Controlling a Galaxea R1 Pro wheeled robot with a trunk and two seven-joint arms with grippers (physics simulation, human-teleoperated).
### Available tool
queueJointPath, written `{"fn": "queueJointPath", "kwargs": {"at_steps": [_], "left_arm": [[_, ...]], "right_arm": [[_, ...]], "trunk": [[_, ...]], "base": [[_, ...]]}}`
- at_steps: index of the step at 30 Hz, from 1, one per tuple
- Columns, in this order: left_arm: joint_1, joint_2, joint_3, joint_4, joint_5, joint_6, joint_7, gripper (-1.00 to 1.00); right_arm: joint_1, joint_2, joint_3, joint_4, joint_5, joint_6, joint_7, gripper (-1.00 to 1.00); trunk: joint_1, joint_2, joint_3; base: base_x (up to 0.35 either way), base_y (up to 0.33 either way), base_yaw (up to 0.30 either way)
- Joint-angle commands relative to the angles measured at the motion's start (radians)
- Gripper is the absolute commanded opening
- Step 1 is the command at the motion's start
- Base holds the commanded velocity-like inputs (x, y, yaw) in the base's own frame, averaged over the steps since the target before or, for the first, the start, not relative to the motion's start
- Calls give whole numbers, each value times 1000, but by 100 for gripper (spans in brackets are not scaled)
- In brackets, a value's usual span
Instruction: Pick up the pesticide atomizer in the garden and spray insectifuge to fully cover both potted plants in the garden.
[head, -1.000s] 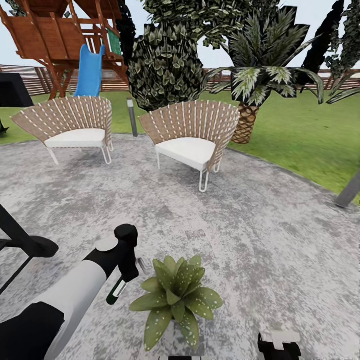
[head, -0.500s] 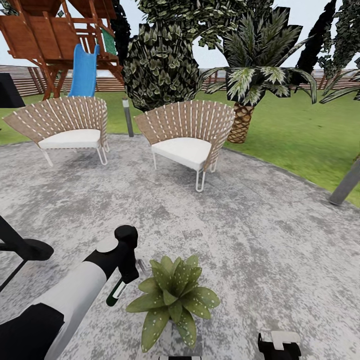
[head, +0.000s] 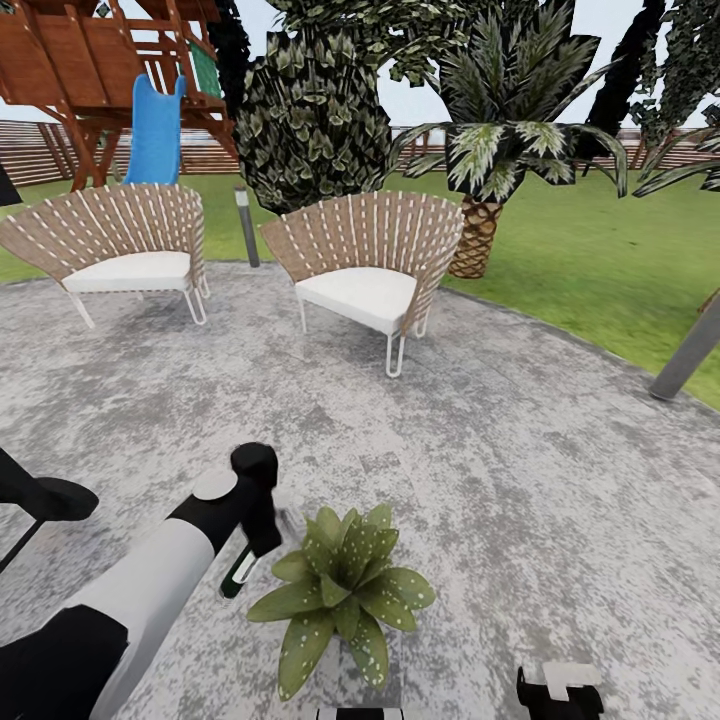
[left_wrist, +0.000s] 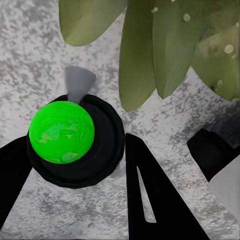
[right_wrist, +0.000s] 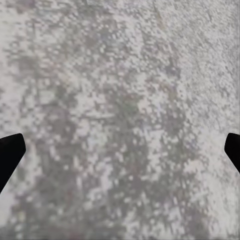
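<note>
Where the mottled grey paved patch (head: 480, 470) spreads rough and speckled across most of the head view, green lawn (head: 600, 250) borders it at the far right, closed off by a brown slatted fence (head: 40, 150).

Play structure (head: 90, 70): reddish-brown timber, with a smooth blue slide (head: 157, 135).

Trees: a dense dark-leaved shrub (head: 310, 120); a palm (head: 480, 230) with a scaly, lattice-patterned trunk.

Chairs, two: fan-shaped woven backs, white cushions, thin white wire legs; one at left (head: 115, 255), one central (head: 370, 275). A slim grey lamp post (head: 243, 225) stands between them.

Potted plant (head: 340, 590): low rosette of broad pointed green leaves flecked with pale spots, on the paving in the near foreground.

Left gripper (head: 255, 540): black, on a white-and-black arm, its fingers clamped round the pesticide atomizer (head: 238, 575), a small dark bottle with a white band, held tilted just beside the plant's leaves. In the left wrist view the atomizer (left_wrist: 75, 140) is seen end-on as a round black body capped by a glossy green dome, leaves (left_wrist: 165, 45) close beyond it.

Right gripper (right_wrist: 120, 150): black fingertips spread wide apart over bare paving, holding nothing.

Change from the earlier frames: the whole scene sits lower-left to upper-left shifted, a camera move; the arm-to-plant relation reads the same.
</note>
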Motion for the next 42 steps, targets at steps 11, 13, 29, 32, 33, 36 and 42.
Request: {"fn": "queueJointPath", "kwargs": {"at_steps": [11, 13, 29, 32, 33, 36, 42], "left_arm": [[12, 19, 0, -31, -6, 9, -12, -100], [12, 19, 0, -31, -6, 9, -12, -100], [127, 60, 5, -26, 2, 6, -8, -100], [140, 94, 83, -30, 4, 2, 4, -100], [141, 102, 132, -30, 5, -1, 28, -100], [142, 114, 251, -31, 5, -5, 124, -100], [143, 107, 306, -9, 40, -199, 150, -100]], "right_arm": [[-1, 0, 1, 1, 11, 1, -9, 100], [-1, 0, 1, 1, 11, 1, -9, 100], [-1, 0, 1, 0, 11, 1, -9, 100], [-1, 0, 1, 0, 11, 1, -9, 100], [-1, 0, 2, 0, 11, 1, -9, 100], [-1, 1, 4, 1, 11, 1, -9, 100], [-1, 1, 5, 1, 12, 1, -9, 100]], "trunk": [[0, 0, -1], [0, 0, -1], [0, 0, 3], [0, 0, 3], [0, 0, 3], [0, 0, 3], [0, 0, 3]], "base": [[-91, 83, 0], [-163, 275, 0], [45, 104, -73], [0, 0, -8], [0, 0, -2], [0, 0, 0], [0, 0, 0]]}}
